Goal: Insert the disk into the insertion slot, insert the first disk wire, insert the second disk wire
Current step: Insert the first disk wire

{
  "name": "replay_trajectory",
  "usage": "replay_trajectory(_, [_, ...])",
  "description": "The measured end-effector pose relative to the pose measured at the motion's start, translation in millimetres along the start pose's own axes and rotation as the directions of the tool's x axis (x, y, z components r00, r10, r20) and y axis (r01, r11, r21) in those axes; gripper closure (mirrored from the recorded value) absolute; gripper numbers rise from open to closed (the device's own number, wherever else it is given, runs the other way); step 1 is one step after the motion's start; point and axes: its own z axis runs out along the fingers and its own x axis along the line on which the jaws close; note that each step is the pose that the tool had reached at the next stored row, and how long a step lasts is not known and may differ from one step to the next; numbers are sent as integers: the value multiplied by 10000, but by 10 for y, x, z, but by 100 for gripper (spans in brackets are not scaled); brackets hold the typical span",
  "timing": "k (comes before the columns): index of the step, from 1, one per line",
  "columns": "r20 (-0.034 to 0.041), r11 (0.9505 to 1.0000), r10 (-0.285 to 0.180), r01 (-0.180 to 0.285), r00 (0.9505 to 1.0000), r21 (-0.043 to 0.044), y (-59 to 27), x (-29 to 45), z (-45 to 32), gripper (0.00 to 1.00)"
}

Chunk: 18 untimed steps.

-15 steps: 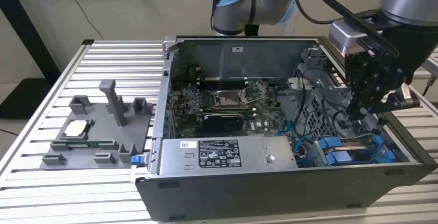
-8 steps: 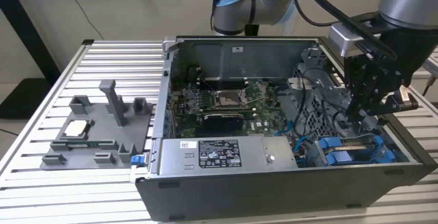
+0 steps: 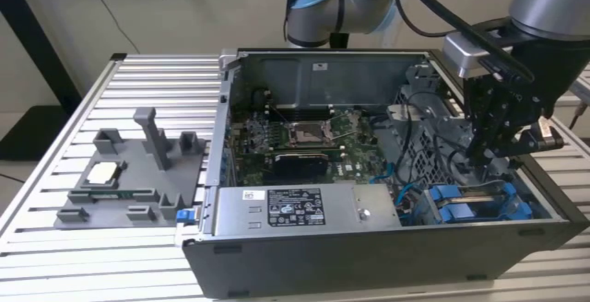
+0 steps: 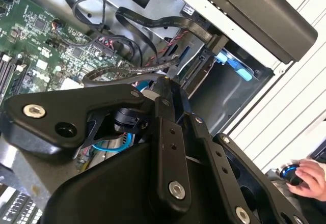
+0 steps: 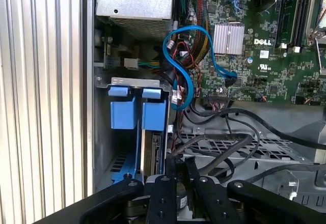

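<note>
The disk point(image 5: 152, 155) stands edge-on in its blue carrier point(image 5: 153, 115) inside the insertion slot point(image 5: 103, 137), beside a second blue carrier point(image 5: 122, 115). In the exterior view the blue carriers point(image 3: 449, 202) sit in the case's front corner, on the exterior view's right. My gripper point(image 3: 481, 155) hangs down inside the case just above them. In both wrist views its fingers point(image 5: 170, 175) stand close together. A black braided disk wire point(image 4: 127, 72) runs right up to the fingertips point(image 4: 164, 84), which look shut on its end. The same wire point(image 5: 219, 145) loops over the perforated cage.
The green motherboard point(image 3: 305, 136) fills the case floor, with the power supply point(image 3: 305, 209) along the front. A blue cable point(image 5: 181, 56) and other wires crowd the space by the bay. A grey fixture point(image 3: 129, 177) lies on the slatted table. A hand point(image 4: 311, 178) rests on a knob.
</note>
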Motion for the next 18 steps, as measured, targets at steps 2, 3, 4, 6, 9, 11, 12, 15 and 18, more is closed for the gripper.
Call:
replay_trajectory(2, [-7,10000,-1,1,10000,0,0,-1,3,81])
replay_trajectory(3, [-18,10000,-1,1,10000,-1,0,-1,6,81])
replay_trajectory(4, [-28,10000,-3,3,10000,-1,-3,-1,11,81])
replay_trajectory(6, [-36,10000,-4,4,10000,-9,-16,1,23,81])
replay_trajectory(9, [-75,10000,-9,9,10000,-99,-53,7,35,81])
replay_trajectory(11, [-80,9998,-13,11,10000,-218,-89,23,45,81])
replay_trajectory(12, [-81,9996,-14,11,10000,-287,-107,33,49,81])
replay_trajectory(15, [-77,9989,-18,14,10000,-475,-159,65,65,81])
replay_trajectory(18, [-74,9983,-19,14,10000,-580,-182,105,83,81])
